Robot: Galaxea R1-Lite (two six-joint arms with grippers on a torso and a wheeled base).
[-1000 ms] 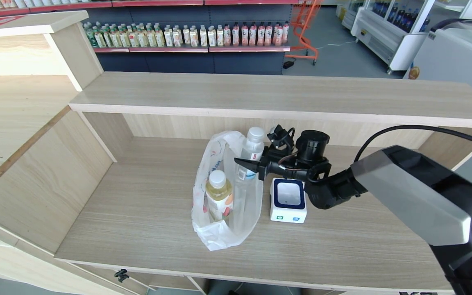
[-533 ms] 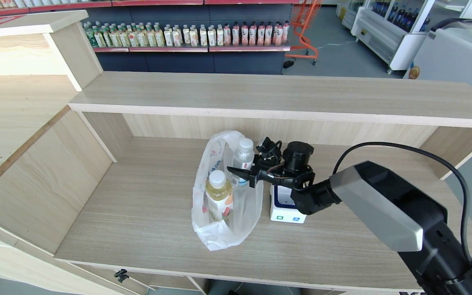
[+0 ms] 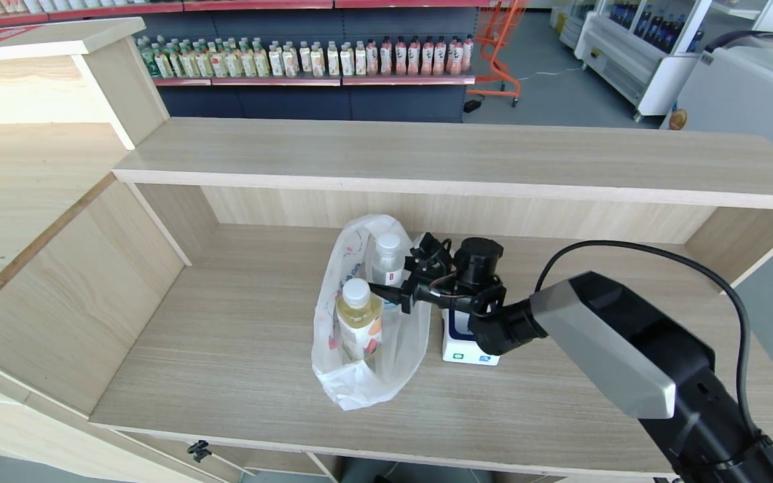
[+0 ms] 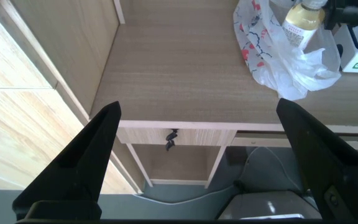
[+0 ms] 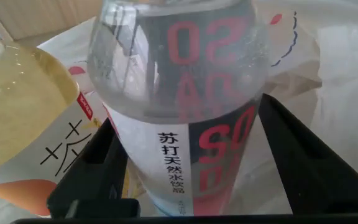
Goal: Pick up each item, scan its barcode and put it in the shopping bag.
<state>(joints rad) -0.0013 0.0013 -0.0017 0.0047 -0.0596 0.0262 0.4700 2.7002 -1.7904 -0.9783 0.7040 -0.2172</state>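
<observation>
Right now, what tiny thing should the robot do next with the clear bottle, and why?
Probably finish opening the right gripper to let go of the clear bottle. The right gripper is opening around it inside the mouth of the shopping bag, beside the yellow drink standing there, though I can't tell whether its base rests on anything yet.

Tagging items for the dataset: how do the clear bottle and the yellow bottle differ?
The clear bottle holds colourless liquid; the yellow bottle, pale yellow drink. The clear bottle is being let go by the right gripper; the yellow bottle stands free in the shopping bag. Both upright, white-capped.
</observation>
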